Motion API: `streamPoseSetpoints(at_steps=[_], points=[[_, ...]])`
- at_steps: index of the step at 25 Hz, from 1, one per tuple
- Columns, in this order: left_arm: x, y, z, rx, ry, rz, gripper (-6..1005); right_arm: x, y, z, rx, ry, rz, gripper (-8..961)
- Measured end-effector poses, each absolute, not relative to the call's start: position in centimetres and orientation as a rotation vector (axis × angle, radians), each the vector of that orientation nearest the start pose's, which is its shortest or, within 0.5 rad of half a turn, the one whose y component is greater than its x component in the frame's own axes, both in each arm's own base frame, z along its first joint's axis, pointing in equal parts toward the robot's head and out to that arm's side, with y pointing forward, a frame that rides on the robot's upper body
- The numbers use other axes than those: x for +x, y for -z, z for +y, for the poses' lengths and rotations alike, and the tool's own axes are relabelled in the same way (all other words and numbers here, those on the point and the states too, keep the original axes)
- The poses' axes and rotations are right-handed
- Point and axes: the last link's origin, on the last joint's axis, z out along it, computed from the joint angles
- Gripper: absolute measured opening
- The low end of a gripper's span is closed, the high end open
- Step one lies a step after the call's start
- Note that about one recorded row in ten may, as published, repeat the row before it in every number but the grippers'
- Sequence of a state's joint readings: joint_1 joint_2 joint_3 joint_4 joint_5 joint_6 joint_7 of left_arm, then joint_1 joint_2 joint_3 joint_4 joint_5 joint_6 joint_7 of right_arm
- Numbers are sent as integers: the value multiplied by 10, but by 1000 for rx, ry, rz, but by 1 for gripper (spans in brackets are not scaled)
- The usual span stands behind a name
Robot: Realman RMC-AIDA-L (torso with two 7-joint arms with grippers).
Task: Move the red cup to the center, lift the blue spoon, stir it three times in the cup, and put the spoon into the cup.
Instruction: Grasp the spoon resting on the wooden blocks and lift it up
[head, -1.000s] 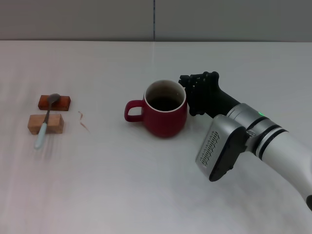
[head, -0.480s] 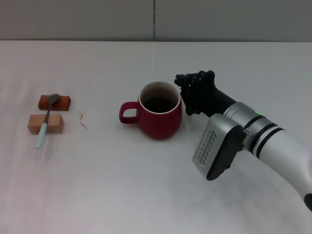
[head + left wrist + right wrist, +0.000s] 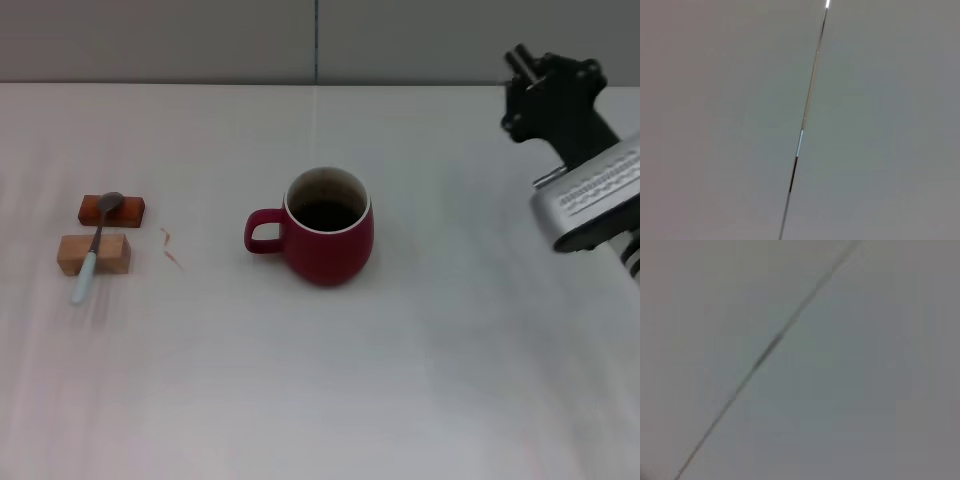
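The near part of the pale tabletop (image 3: 320, 400) is plain, bare surface across its whole width. Further in, the red cup (image 3: 328, 228) stands upright near the middle, its handle pointing toward the robot's left and its inside dark. Well apart from it, by the left edge, the blue spoon (image 3: 95, 245) lies across two small wooden blocks (image 3: 96, 253), its metal bowl on the redder far block and its pale handle reaching over the near one and jutting out above the tabletop. A thin reddish scrap (image 3: 171, 247) lies between blocks and cup. On the far right, the right end effector (image 3: 535, 70) is raised well away from the cup, holding nothing; how far open, I cannot tell. Beyond runs a grey wall (image 3: 200, 40) with a vertical seam (image 3: 317, 40).
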State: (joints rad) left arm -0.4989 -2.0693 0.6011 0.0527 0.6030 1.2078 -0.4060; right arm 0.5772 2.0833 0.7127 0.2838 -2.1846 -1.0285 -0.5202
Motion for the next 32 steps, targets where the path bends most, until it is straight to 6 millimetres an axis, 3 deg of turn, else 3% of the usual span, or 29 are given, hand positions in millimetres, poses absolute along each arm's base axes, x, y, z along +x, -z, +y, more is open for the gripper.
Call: streamPoseSetpoints(at_steps=[3, 7, 11, 14, 17, 25, 30, 32], points=[[-355, -49, 344, -1307, 833, -657, 784, 278, 13, 372, -1602, -599, 229, 52], [-355, -49, 343, -1309, 835, -654, 783, 293, -7, 359, -1480, -709, 317, 51], [-355, -49, 343, -1310, 833, -654, 782, 300, -14, 343, -1438, -729, 292, 51], [-356, -50, 344, -1309, 830, -652, 781, 306, -20, 331, -1394, -741, 282, 116], [-356, -51, 344, -1309, 829, -650, 780, 314, -26, 323, -1353, -731, 293, 285], [-357, -52, 344, -1308, 825, -650, 778, 322, -34, 321, -1303, -714, 310, 541], [-361, -48, 333, -1341, 824, -648, 777, 323, -36, 323, -1300, -707, 304, 738], [-364, -45, 319, -1385, 858, -655, 776, 325, -37, 323, -1294, -698, 309, 737]])
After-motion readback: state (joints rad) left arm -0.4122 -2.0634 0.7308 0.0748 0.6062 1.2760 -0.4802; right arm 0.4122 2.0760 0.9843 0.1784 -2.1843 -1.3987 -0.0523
